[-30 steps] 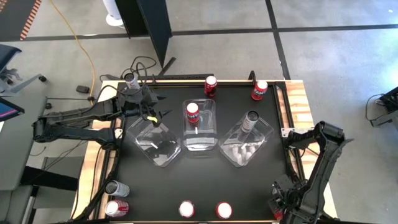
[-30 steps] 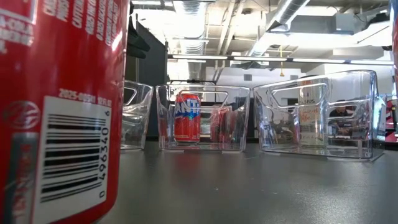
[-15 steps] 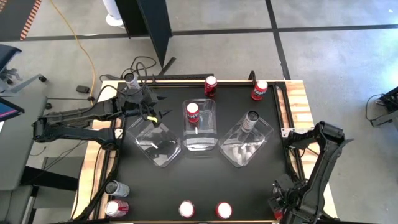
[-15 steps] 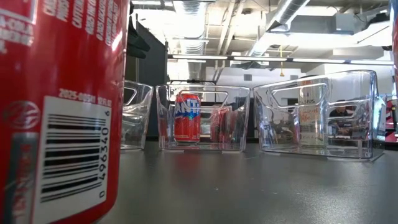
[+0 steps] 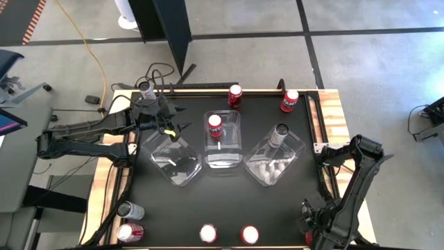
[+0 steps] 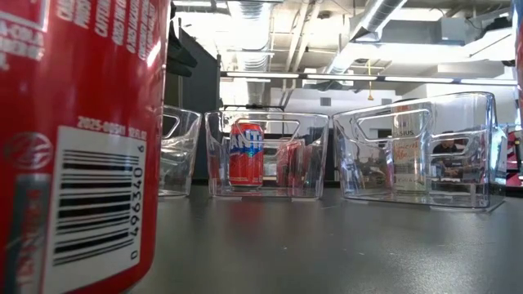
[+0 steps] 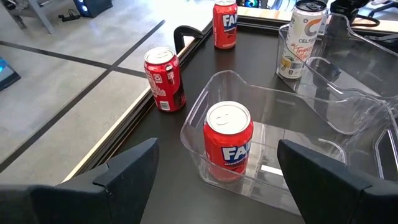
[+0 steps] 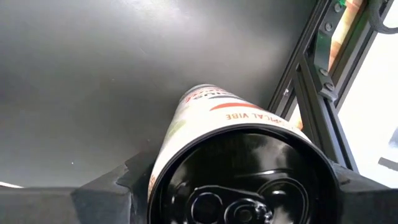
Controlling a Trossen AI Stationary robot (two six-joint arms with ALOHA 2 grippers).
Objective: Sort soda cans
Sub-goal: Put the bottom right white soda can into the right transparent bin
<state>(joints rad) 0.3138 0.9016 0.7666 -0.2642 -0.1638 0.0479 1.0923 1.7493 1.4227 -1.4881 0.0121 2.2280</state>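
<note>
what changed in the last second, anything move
Only the right arm moved: its gripper, at the table's near right corner, shifted slightly and its fingers are closing around a white can. The left gripper stayed open over the left bin; the bins and other cans did not move.

Looks like robotics lab or workshop hall. Bare concrete floor (image 5: 229, 17) with dark tape lines, yellow cable (image 5: 89, 43) across it. Exposed ducts and pipes (image 6: 372, 20) under open ceiling. Black work table (image 5: 222, 201) framed with metal rails, beside grey desk (image 5: 24, 160).
</note>
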